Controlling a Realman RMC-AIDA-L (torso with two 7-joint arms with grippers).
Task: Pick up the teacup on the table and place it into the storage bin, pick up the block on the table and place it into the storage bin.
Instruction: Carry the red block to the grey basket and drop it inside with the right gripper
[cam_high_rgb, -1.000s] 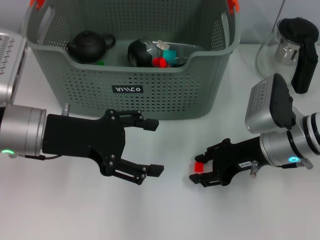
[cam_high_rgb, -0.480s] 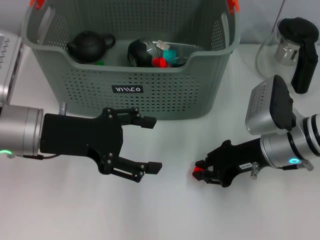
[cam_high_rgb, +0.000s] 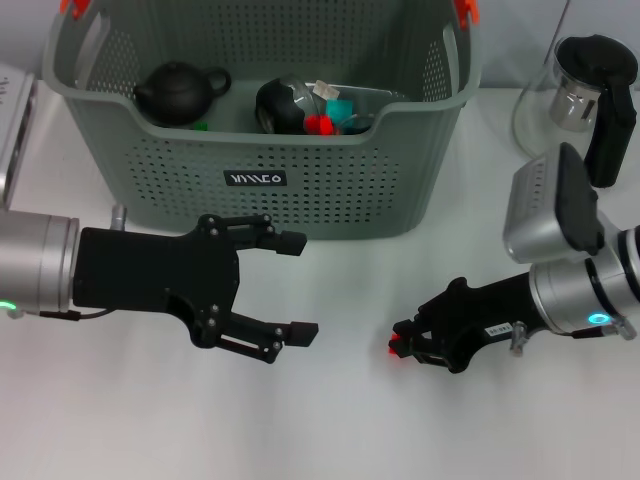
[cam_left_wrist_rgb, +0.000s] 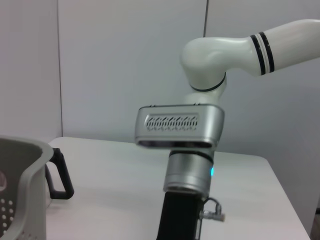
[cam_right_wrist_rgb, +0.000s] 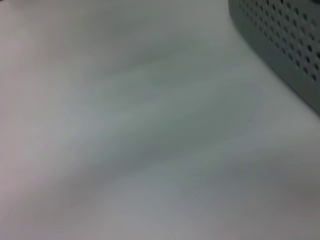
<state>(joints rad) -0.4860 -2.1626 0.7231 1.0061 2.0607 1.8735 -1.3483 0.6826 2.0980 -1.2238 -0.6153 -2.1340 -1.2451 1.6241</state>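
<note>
Grey perforated plastic forms the bin (cam_high_rgb: 265, 150), standing at 12 o'clock on the white counter (cam_high_rgb: 330, 420), with orange clips at its handles and a small black label on its front wall. Inside it, from 9 toward 3 o'clock, lie a dark teapot (cam_high_rgb: 180, 90), a dark rounded vessel (cam_high_rgb: 283, 105) and small red and teal pieces; whether the vessel is the teacup cannot be told.

Left gripper (cam_high_rgb: 295, 285) sits at 9 o'clock, high over the counter just in front of the bin, fingers spread wide and holding nothing.

Right gripper (cam_high_rgb: 405, 343) is at 4 o'clock, down at the counter, its fingers closed on the red block (cam_high_rgb: 398, 349), of which only a sliver shows between the black tips. The block is well apart from the bin, outside it.

A glass jug (cam_high_rgb: 585, 95) with a black handle stands at 2 o'clock, beside the bin.

The left wrist view shows the right arm (cam_left_wrist_rgb: 192, 150) upright over the counter and a corner of the bin. The right wrist view shows bare counter and a bin corner (cam_right_wrist_rgb: 285, 40).
</note>
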